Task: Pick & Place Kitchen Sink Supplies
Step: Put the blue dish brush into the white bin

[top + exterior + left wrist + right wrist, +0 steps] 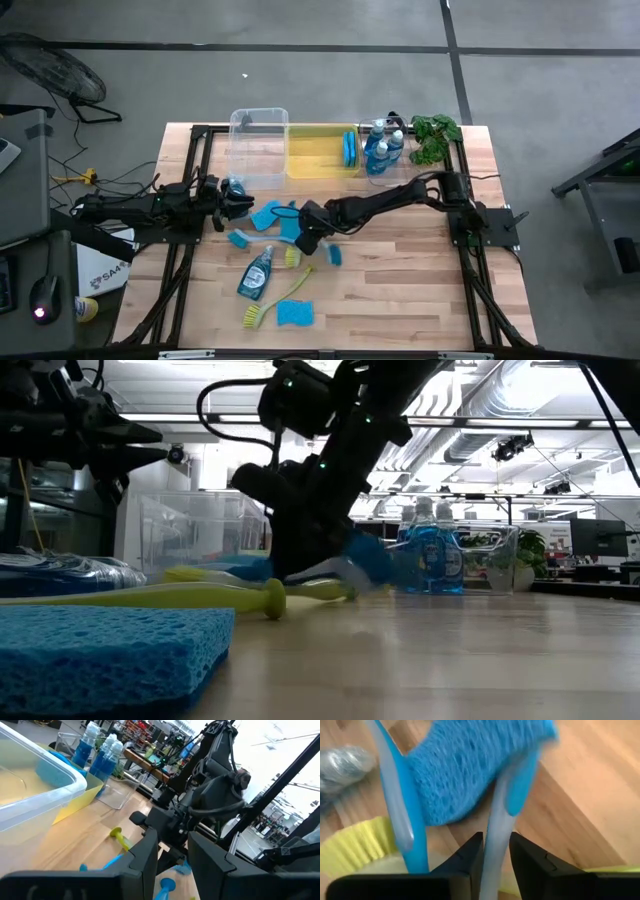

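Observation:
My right gripper (307,238) reaches down into a pile of supplies at the table's middle and is shut on a pale blue-and-white dish brush (512,795). That brush lies over a blue sponge (470,765), beside a second blue brush handle (400,810) and yellow bristles (355,850). A soap bottle (255,275) lies flat nearer the front, next to a yellow-green brush (275,300) and another blue sponge (295,313). My left gripper (238,205) waits at the left above the table, level, with a narrow gap between its fingers and nothing in it. My right gripper pinches the pale brush's handle (494,851) between its two fingers. The fingers slant down from the table's right. The handle runs back from the fingers and across the blue sponge. Whether the brush is off the table cannot be told.
At the far edge stand a clear bin (258,145), a yellow bin (315,155) holding a blue sponge (348,148), and a small clear bin with soap bottles (385,150). A green plant (435,135) is at the far right. Bare wood lies to the front right (420,290).

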`<state>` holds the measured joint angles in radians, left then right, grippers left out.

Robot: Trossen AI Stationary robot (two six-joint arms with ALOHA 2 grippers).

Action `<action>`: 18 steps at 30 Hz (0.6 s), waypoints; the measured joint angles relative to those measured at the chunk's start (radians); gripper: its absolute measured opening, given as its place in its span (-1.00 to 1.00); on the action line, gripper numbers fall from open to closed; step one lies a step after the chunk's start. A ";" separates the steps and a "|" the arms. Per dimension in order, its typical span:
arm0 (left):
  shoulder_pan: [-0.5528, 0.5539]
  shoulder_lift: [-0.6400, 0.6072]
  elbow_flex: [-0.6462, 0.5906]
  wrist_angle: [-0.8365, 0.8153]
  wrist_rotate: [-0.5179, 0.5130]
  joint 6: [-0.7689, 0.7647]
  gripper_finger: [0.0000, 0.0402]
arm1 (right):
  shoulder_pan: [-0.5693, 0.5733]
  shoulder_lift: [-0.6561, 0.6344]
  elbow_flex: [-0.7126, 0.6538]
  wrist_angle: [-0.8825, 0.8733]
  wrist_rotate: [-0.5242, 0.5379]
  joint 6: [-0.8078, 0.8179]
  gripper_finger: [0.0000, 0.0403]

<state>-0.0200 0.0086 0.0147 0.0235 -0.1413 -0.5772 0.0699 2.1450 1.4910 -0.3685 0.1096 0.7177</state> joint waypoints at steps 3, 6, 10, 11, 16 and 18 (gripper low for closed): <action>0.000 0.000 0.000 0.000 0.000 -0.001 -0.48 | 0.003 0.012 0.000 0.014 0.001 0.003 -0.66; 0.000 0.000 0.000 0.000 0.001 -0.001 -0.48 | 0.004 0.014 0.000 0.017 0.007 0.004 -0.74; 0.000 0.000 0.000 0.000 0.000 -0.002 -0.48 | 0.004 0.014 0.000 0.019 0.024 0.011 -0.78; 0.000 0.000 0.000 0.000 0.000 -0.002 -0.48 | 0.004 0.014 0.000 0.019 0.027 0.010 -0.78; 0.000 0.000 0.000 0.000 0.001 -0.002 -0.48 | 0.004 0.011 0.000 0.020 0.028 0.008 -0.78; 0.000 0.000 0.000 0.000 0.001 -0.002 -0.48 | 0.004 0.006 0.000 0.017 0.034 0.007 -0.78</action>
<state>-0.0200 0.0086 0.0147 0.0235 -0.1406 -0.5789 0.0738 2.1515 1.4913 -0.3520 0.1434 0.7249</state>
